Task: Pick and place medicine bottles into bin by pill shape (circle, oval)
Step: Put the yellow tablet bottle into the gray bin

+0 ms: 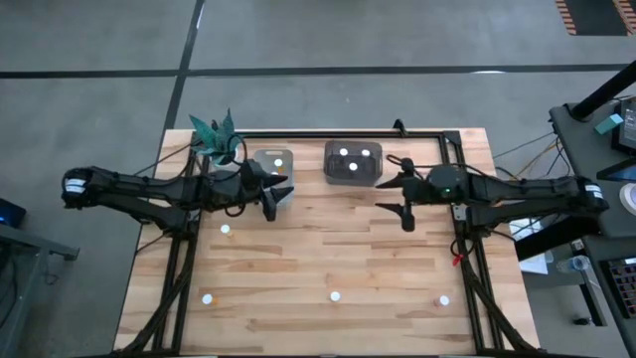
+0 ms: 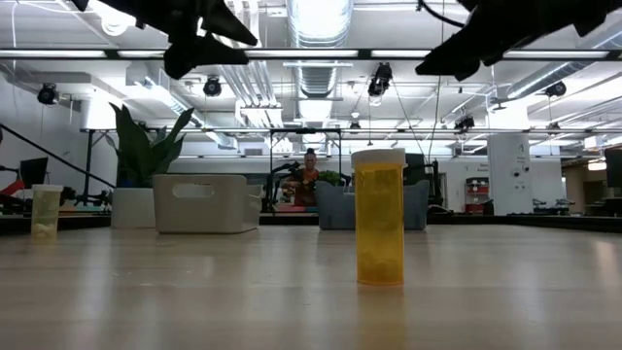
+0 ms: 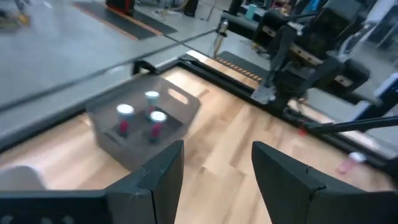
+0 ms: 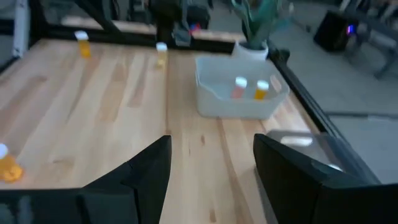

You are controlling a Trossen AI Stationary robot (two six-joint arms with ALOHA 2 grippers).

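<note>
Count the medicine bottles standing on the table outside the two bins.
4 medicine bottles: one beside the left arm, three along the edge opposite the bins, at left, middle and right. The arms may hide others.

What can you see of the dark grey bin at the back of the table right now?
The dark grey bin is a small open-topped box of what looks like smooth plastic, with rounded corners and a handle slot in one end wall. It stands upright on the wooden table, near the back edge at the middle, apart from the white bin on its left. Three medicine bottles stand inside, white caps up. Neither gripper touches it; the right gripper hangs open just beside it.
</note>
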